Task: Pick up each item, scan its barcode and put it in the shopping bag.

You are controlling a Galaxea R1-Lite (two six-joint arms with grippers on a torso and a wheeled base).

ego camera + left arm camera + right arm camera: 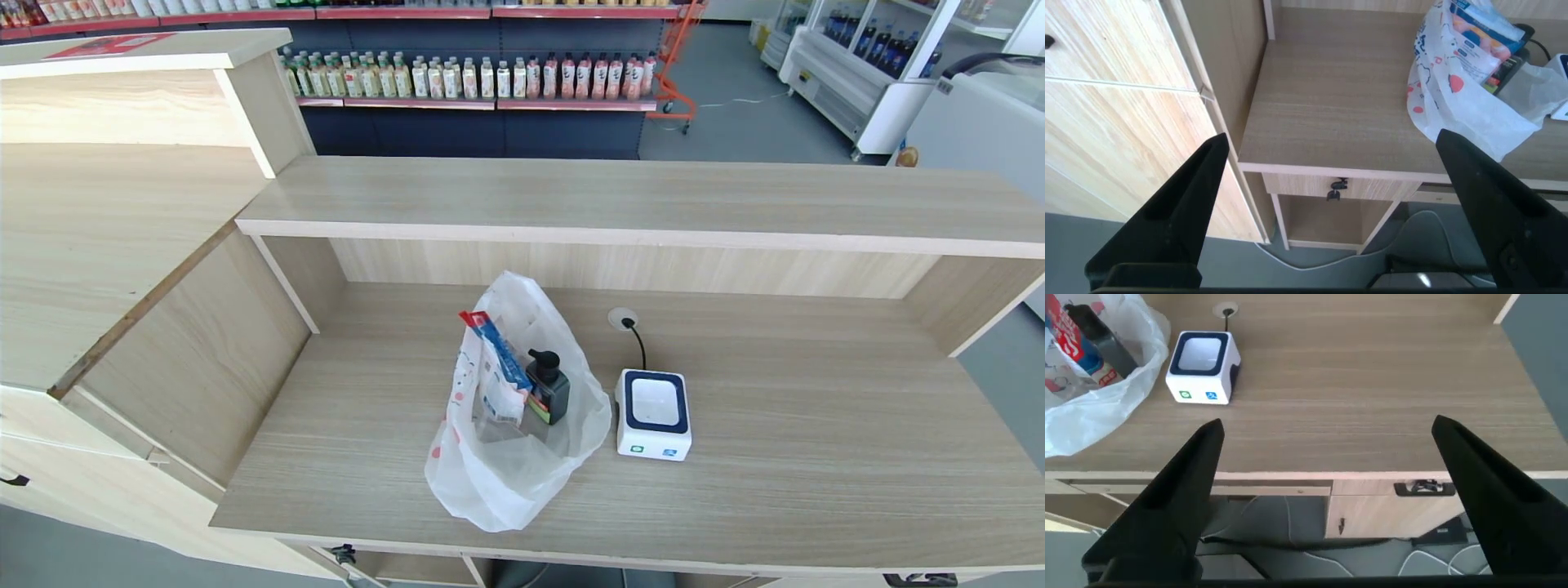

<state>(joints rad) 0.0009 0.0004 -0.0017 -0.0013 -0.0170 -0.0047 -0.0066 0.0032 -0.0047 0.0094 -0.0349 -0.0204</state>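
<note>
Counter (pixel 816 425) of pale woodgrain lies ahead of both grippers, with store shelves (pixel 490 77) of bottles and chiller cabinets (pixel 865 82) far beyond. Both the left gripper (pixel 1331 139) and the right gripper (pixel 1327 423) hang off its near edge, fingers spread wide, holding nothing. Beyond the left gripper, toward the right arm's side, stands the white plastic shopping bag (pixel 498 482), holding a blue-and-red pouch (pixel 498 367) and a dark pump bottle (pixel 549 390). Ahead of the right gripper, the scanner (pixel 653 412) sits just beside the bag; its front stickers (pixel 638 448) are too small to read.
</note>
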